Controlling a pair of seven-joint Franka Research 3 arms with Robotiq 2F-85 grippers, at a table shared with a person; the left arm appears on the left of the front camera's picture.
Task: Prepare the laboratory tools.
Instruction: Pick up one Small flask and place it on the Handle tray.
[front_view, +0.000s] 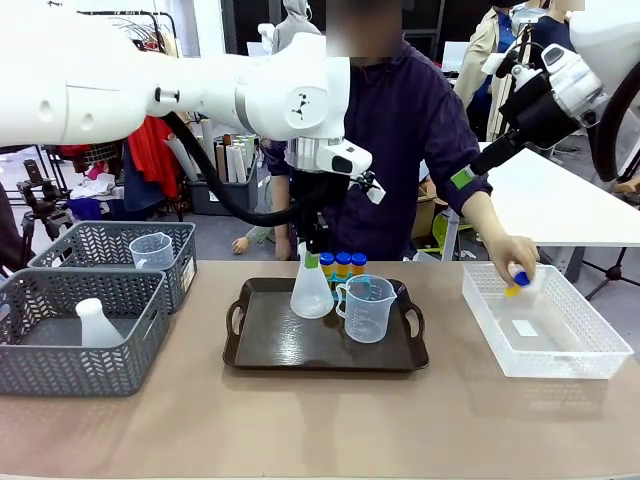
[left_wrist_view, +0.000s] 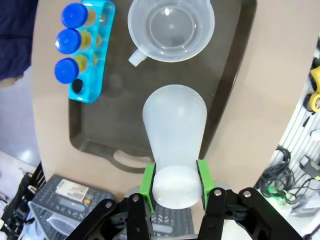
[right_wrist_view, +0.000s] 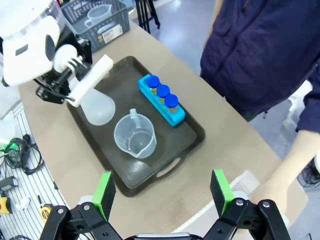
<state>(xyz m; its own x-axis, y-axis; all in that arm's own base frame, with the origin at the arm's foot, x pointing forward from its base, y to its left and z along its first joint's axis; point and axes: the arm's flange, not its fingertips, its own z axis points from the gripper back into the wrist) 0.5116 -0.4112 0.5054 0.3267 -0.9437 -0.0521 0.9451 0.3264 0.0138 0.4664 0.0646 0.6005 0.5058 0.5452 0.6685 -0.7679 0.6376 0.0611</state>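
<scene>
Two arms work over one black tray (front_view: 262, 352) at the tabletop's middle, where the tools are gathered. Left gripper (left_wrist_view: 175, 184) has its pads clamped on the flask (front_view: 311, 290) neck, the base in the air above the tray beside the beaker (front_view: 367, 309). Right gripper (right_wrist_view: 162, 189) hangs open, fingers apart. Behind, the rack (left_wrist_view: 90, 54) holds three tubes; one hole waits, likely for the tube (front_view: 517, 281) in the person's hand (front_view: 510, 255) over the white basket (front_view: 590, 358)
</scene>
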